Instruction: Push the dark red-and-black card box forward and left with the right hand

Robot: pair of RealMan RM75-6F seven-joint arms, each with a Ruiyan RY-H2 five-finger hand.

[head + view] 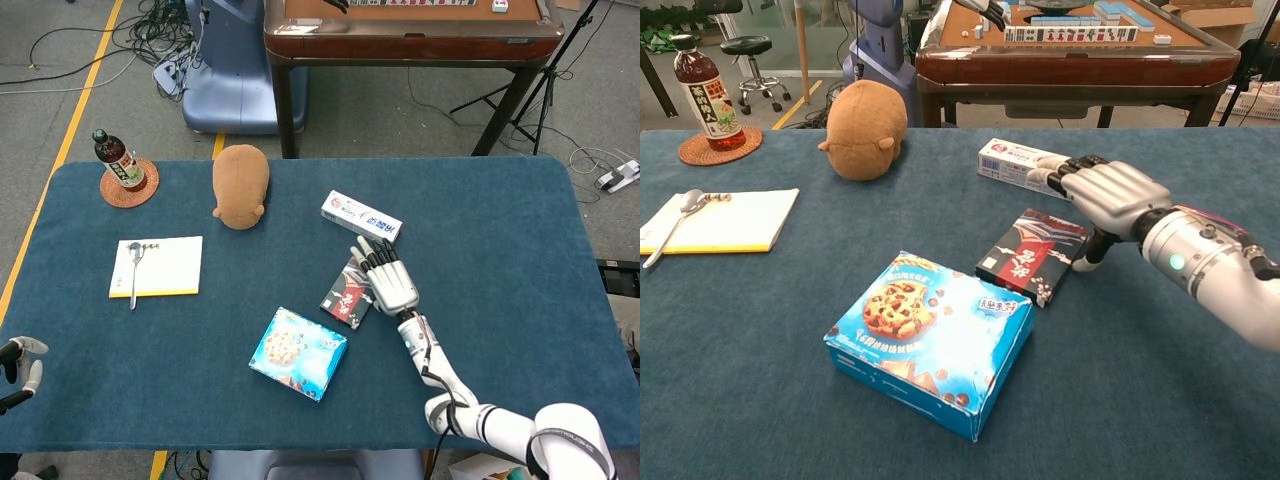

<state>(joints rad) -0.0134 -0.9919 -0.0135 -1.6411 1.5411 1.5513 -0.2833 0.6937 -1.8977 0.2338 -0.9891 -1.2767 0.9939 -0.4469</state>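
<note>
The card box (1031,255) lies flat on the blue table (520,220), near its middle, between the cookie box (930,341) toward the robot and the toothpaste box (1020,165) further away. The right hand (1108,198) sits at the card box's right edge, palm down, its fingers (1070,172) stretched out and held close together, gripping nothing; the thumb reaches down beside the box's right side and seems to touch it, though contact is hard to confirm. The fingertips reach up to the near end of the toothpaste box.

From the hand, the card box lies directly to the left. Its long axis runs diagonally, from near-left to far-right, so the hand bears on one long side. A push forward and left would likely slide it past the toothpaste box's left end toward open cloth, with some risk of turning it.

The left hand (18,365) is at the table's near-left corner, well apart, its fingers partly curled and holding nothing.
</note>
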